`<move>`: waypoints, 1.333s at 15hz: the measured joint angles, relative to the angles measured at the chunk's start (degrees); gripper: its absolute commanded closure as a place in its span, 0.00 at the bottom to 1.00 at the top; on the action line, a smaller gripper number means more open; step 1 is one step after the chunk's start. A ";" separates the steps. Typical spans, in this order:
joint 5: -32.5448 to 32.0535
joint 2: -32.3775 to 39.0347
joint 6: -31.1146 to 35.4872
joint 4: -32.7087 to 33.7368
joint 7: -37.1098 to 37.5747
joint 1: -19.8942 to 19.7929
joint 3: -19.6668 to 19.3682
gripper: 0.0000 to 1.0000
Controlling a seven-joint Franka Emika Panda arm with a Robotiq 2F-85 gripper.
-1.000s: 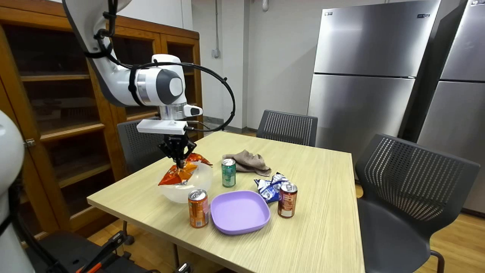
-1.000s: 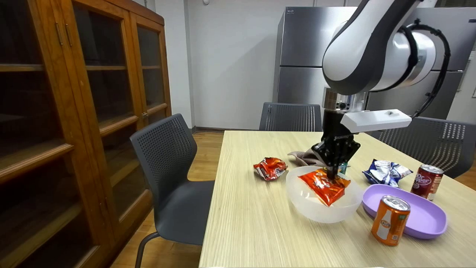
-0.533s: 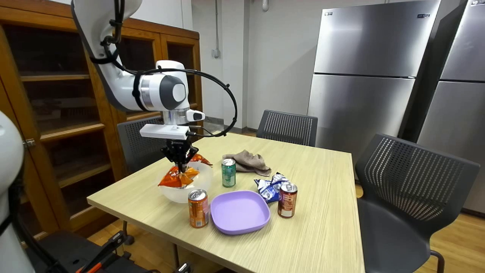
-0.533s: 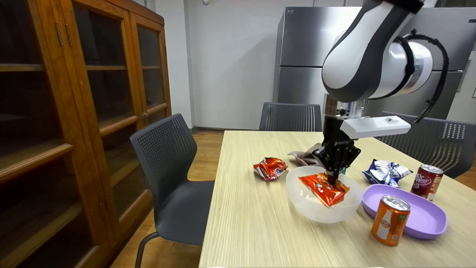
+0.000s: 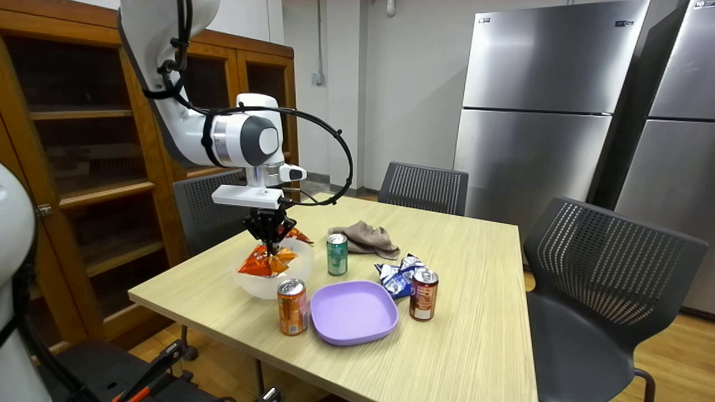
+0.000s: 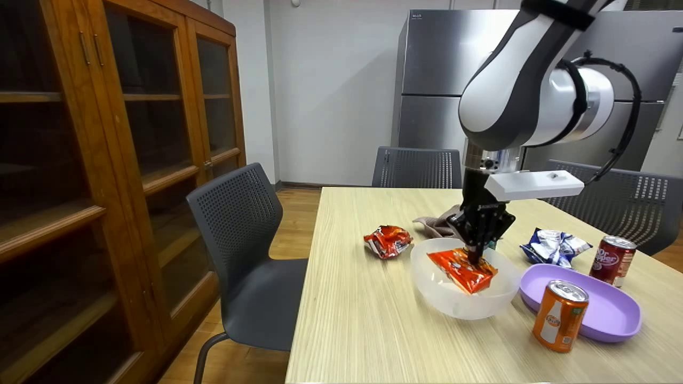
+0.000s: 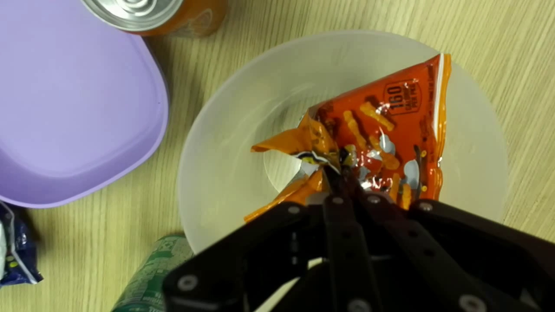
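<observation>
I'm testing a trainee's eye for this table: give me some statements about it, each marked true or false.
1. The gripper is shut on a red-orange snack bag. True.
2. The green can lies on its side. False: the green can stands upright.
3. Another red bag lies on the table, outside the bowl. True.
4. The blue bag is inside the bowl. False: the blue bag lies on the table, near the purple plate.
5. The orange can stands beside the purple plate. True.
</observation>
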 measured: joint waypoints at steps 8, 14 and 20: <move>0.64 0.46 0.18 1.34 0.00 -0.19 -0.57 1.00; 1.35 2.63 0.20 2.03 0.00 -0.19 -0.50 1.00; 1.74 4.56 0.43 2.70 0.00 -0.17 -0.18 0.66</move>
